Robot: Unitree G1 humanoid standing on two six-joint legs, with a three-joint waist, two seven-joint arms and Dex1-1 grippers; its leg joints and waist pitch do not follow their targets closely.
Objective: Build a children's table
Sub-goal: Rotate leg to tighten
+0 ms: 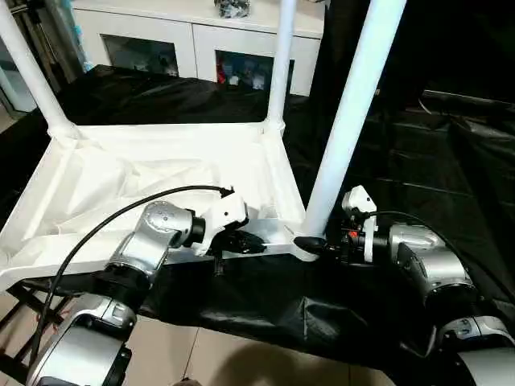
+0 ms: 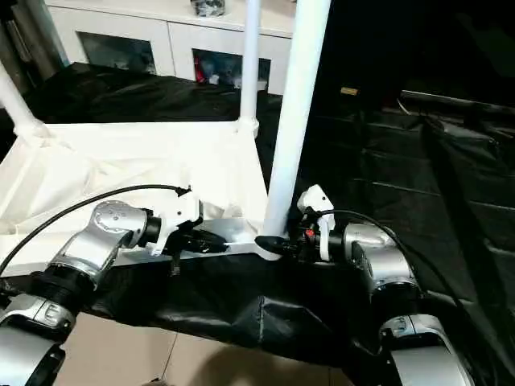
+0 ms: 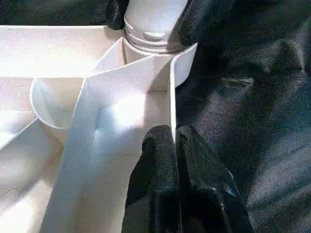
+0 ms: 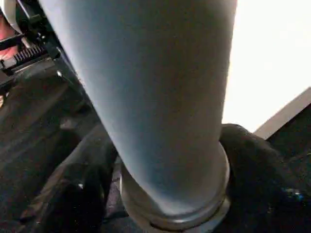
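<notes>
The children's table (image 1: 121,153) lies upside down on black cloth, ribbed underside up. Three white legs rise from its corners: far left (image 1: 32,72), far right (image 1: 280,72) and near right (image 1: 354,104). My left gripper (image 1: 249,241) is shut on the thin near rim of the table, and the rim wall (image 3: 171,97) runs between its two black fingers (image 3: 155,160). My right gripper (image 1: 310,244) reaches in from the right at the foot of the near right leg (image 4: 160,97). Its black fingers (image 4: 257,160) press the leg's collar from both sides, just above the corner socket.
A white cabinet (image 1: 201,40) with glass-fronted compartments stands behind the table. Black cloth (image 1: 418,161) covers the work surface and hangs over its near edge. Tiled floor (image 1: 209,354) lies below. A black cable (image 1: 105,225) arcs over my left forearm.
</notes>
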